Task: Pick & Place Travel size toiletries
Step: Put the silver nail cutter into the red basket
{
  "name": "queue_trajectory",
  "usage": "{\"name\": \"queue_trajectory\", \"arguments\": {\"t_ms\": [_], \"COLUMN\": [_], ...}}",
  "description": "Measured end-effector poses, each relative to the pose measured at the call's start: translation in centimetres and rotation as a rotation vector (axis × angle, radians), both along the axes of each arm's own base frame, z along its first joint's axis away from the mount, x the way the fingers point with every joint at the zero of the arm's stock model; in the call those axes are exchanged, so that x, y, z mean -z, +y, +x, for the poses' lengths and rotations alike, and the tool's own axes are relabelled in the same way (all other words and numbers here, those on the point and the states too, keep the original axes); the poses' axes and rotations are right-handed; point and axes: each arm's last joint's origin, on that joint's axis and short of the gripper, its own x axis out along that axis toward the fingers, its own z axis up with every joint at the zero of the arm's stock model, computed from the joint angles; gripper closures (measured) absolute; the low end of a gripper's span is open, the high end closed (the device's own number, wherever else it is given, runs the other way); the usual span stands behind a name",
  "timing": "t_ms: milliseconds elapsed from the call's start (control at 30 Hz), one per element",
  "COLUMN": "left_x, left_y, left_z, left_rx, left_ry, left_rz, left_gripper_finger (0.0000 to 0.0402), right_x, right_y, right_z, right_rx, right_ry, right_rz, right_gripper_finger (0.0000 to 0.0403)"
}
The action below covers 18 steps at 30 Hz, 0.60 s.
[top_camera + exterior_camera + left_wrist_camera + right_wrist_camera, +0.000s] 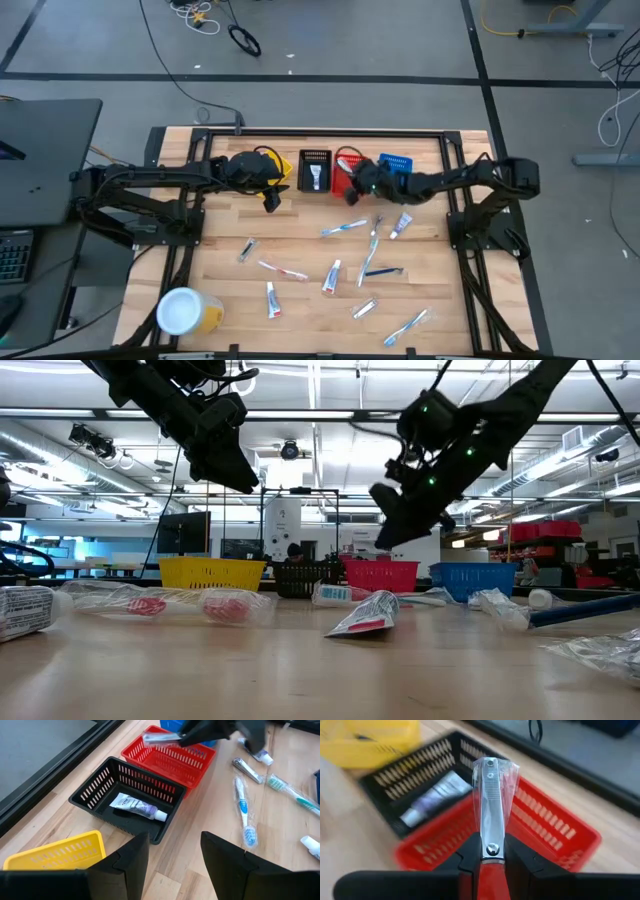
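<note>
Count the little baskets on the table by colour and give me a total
yellow basket: 1
black basket: 1
red basket: 1
blue basket: 1
Total: 4

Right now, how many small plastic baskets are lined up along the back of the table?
4, in a row: yellow plastic basket, black plastic basket, red plastic basket, blue plastic basket. The arms partly cover the yellow and blue ones.
</note>
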Motion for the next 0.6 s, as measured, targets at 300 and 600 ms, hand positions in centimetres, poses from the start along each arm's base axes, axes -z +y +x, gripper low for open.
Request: {"name": "queue_trajectory", "arguments": {"t_ms": [300,600], "left_x": [0.0,0.0], "left_y": [0.0,0.0], "left_z": [0.0,0.0], "left_rx": [0.000,0.042], "left_ry": [-0.002,0.022], "left_rz": [0.000,0.056], "left_gripper_finger": [0.0214,0.0214], "right_x": [2.2,1.9], "right_y": [-2.7,-3.1], "right_z": [-0.7,-0.4], "right_rx": [-0.099,-0.183], "right_ry": [0.110,0.114], "right_rz": [0.100,0.029], "right_gripper_finger": [0.0333,0.0277]}}
